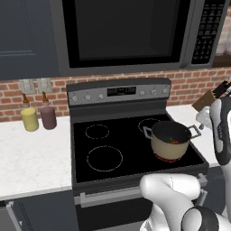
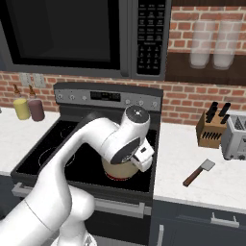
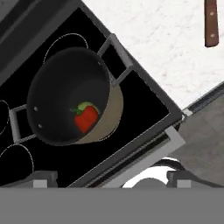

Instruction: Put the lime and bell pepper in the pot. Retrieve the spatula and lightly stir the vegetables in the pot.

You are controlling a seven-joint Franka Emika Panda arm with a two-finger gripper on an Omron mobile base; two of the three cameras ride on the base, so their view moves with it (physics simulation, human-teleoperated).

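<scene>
Pot [image 1: 170,140] sits on the front right burner of the black stove [image 1: 131,149], tan outside and dark inside, with a grey loop handle on each side and a red rim at its base. In the hand view the pot [image 3: 72,103] lies up and to the left of the claw [image 3: 111,180], below it and well apart from it. Inside rests the red bell pepper [image 3: 86,119], with a bit of green, seemingly the lime [image 3: 85,106], touching it just behind; from the left base view both show as a small red and green spot [image 1: 173,140] against the far inner wall.

Only the two small dark fingertips [image 3: 43,178] of the claw peek up at the bottom of the hand view, standing wide apart with nothing between them, over the front edge of the stove. In the right base view the white arm bends across the pot [image 2: 120,170] and hides most of it.

Off to the claw's upper right in the hand view, the brown handle of the spatula [image 3: 211,24] lies on the pale counter [image 3: 166,48], well away from the pot. The right base view shows the spatula [image 2: 198,173] whole, pale blade pointing toward the wooden knife block [image 2: 211,129] and the toaster [image 2: 236,137] behind it. Two jars, a yellow one [image 1: 30,119] and a maroon one [image 1: 48,117], stand on the counter on the far side of the stove, against the brick wall.
</scene>
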